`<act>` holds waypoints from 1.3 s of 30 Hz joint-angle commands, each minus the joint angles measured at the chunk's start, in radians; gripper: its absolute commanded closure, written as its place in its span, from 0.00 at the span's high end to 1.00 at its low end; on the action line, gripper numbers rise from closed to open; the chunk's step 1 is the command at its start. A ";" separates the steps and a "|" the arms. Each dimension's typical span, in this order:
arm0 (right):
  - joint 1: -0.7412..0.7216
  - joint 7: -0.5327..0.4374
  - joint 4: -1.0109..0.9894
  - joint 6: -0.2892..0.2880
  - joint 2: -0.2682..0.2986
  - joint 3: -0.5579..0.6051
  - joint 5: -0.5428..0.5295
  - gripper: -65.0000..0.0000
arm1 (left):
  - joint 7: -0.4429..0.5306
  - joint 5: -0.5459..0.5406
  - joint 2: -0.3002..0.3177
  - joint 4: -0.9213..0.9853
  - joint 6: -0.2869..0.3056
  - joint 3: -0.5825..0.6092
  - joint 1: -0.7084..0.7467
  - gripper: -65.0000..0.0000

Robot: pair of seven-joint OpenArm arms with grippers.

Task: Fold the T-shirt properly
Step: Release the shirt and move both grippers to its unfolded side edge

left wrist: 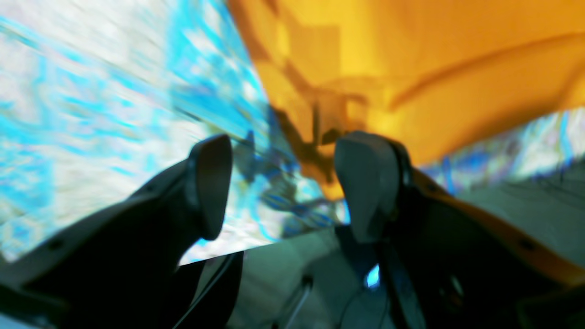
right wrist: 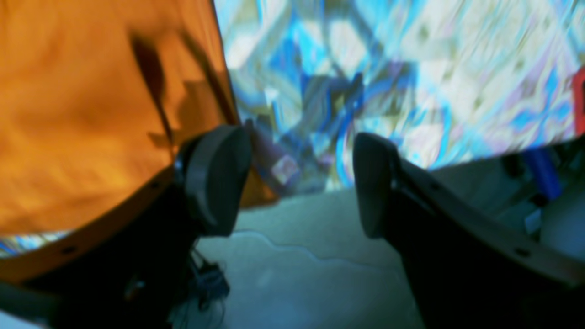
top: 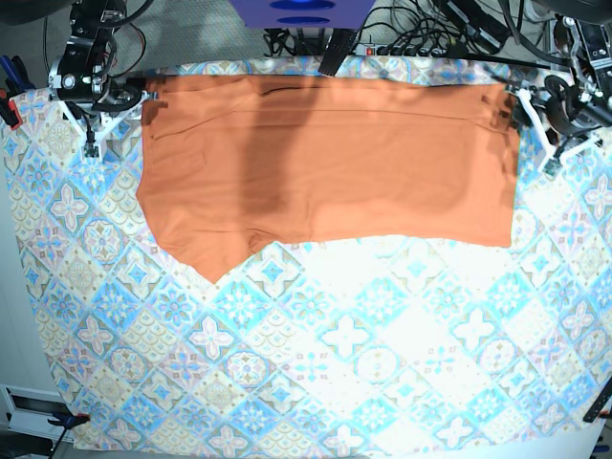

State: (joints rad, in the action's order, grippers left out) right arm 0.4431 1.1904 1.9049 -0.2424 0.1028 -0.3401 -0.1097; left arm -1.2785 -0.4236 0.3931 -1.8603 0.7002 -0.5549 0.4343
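My base camera hangs high and looks straight down on the whole tabletop (top: 316, 382), far enough to take in both my arms at ten and two o'clock. Each wrist camera sits close behind its pincer, left (left wrist: 283, 183) and right (right wrist: 301, 180), looking out between the fingers, blurred. All three views share the T-shirt's (top: 325, 163) orange edge against the patterned cloth (top: 287, 335).

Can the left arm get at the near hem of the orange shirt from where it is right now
Probably yes. The left gripper hangs open by the T-shirt, beside its far corner. The hem runs along bare tablecloth with nothing lying between, though whether the arm stretches that far is unclear.
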 commanded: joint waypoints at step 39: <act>-0.827 -0.051 -0.657 -0.001 0.079 0.467 -0.002 0.76 | -0.118 0.349 -0.027 0.325 -0.002 0.071 -0.489 0.58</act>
State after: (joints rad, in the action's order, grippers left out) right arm -0.3527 1.1469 1.2285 -0.2462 0.1722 0.1307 -0.1120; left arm -1.4044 -0.0727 0.3466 -1.5181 0.7006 -0.4816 -0.0353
